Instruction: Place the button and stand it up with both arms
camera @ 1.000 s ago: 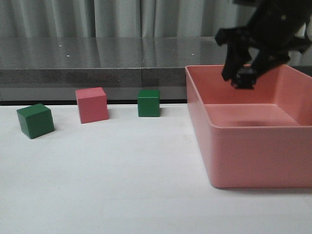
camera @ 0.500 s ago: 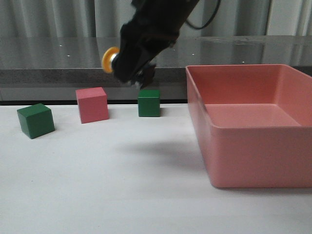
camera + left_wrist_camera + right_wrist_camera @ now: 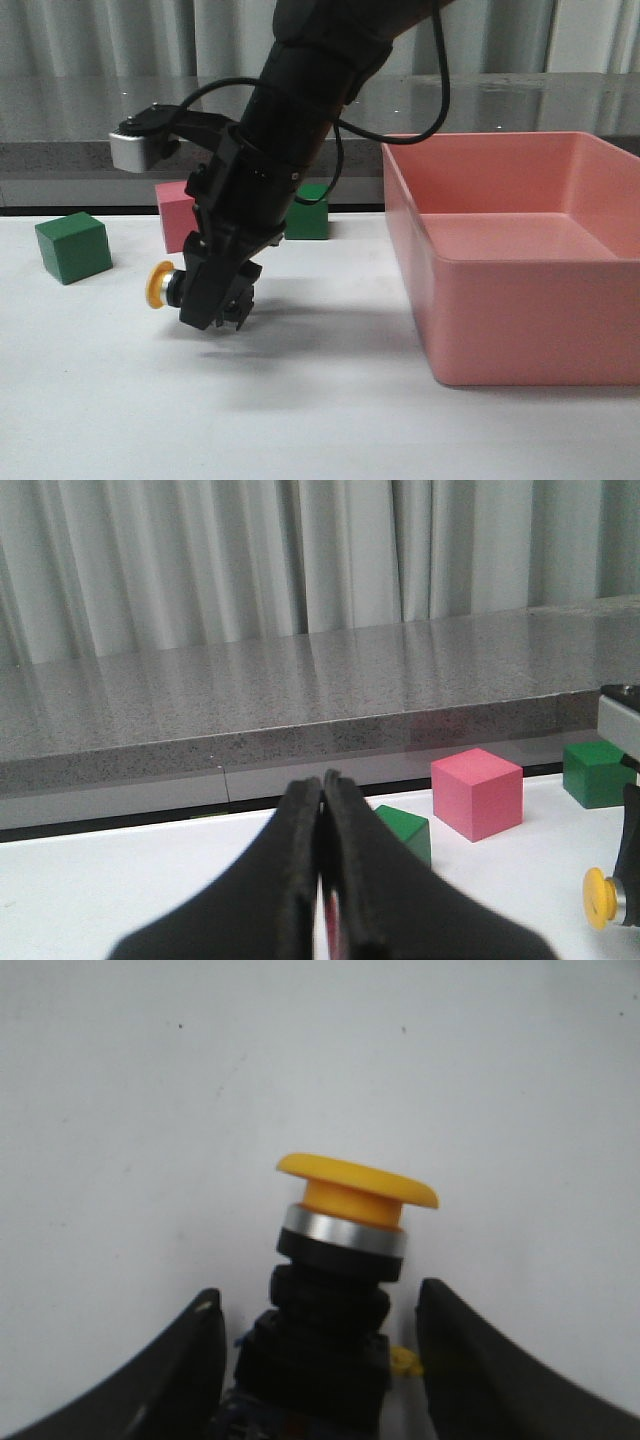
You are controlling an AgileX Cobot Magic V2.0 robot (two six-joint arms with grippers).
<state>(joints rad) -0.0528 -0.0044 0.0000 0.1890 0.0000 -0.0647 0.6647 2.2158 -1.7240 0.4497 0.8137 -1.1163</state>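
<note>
White table (image 3: 330, 420) spans the front view. Pink bin (image 3: 520, 330) sits on its right side. Right arm (image 3: 290, 110) reaches down from upper centre to the table's left-centre, wrist camera housing (image 3: 140, 150) jutting left. Right gripper (image 3: 215, 305) hangs low over the table, clenched on the button (image 3: 165, 285): body lies between the 2 fingers (image 3: 170, 1370), yellow cap protruding past the tips, pointing left, axis roughly horizontal; table contact cannot be told. Behind: 1 pink cube (image 3: 180, 215) partly hidden by the arm, 2 green cubes, 1 far left (image 3: 72, 247), 1 behind the arm (image 3: 312, 212). Left gripper (image 3: 322, 810): fingers pressed together, nothing between them.
</note>
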